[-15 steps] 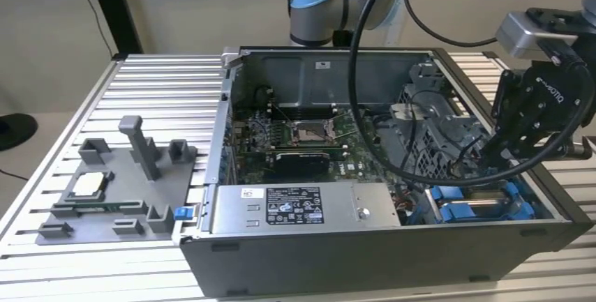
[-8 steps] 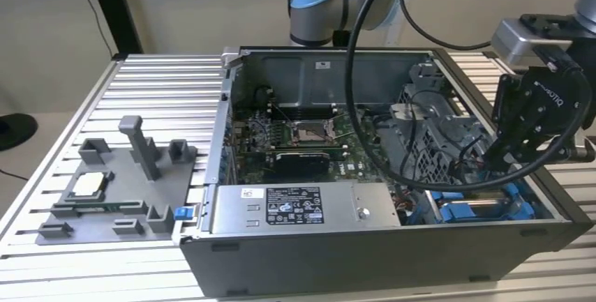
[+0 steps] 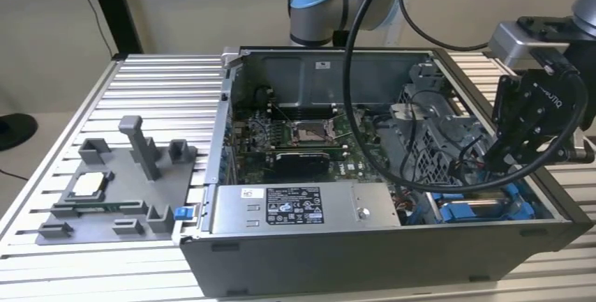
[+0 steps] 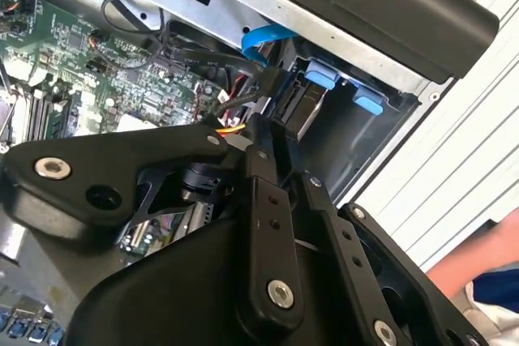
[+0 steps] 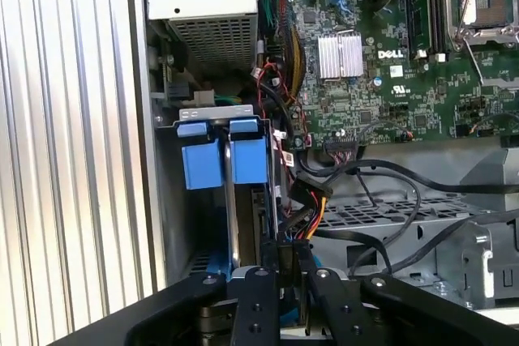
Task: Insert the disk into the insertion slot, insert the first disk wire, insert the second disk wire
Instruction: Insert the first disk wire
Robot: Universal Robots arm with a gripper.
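In the exterior view the open computer case [image 3: 373, 260] lies on a ribbed aluminium desk [image 3: 158, 100]. The gripper [image 3: 492, 161] hangs over the case's corner on the exterior view's right, above the insertion slot [image 3: 484, 210] with its bright blue plastic. A silver power supply box [image 3: 298, 208] sits just beside the slot, to the left.

In the second wrist view the matte black fingers [image 4: 274, 147] are pinched close together on what I take to be a disk wire [image 4: 280, 95]. Its dark, blocky plug is held near two blue tabs [image 4: 320, 77].

In the first wrist view the disk [image 5: 247, 161] seems seated on edge in the slot, blue frame uppermost, with little of its metal showing. A bundle of thin yellow, red and black leads [image 5: 308, 208] runs into the fingers.

The main risk, I judge, is a tilted plug. The stiff bundle may twist it in the smooth fingers, so it meets its socket askew and jams or bends contacts. The loose black cables [image 5: 381, 200] nearby could snag the linkage, and the hard slot wall leaves little room.
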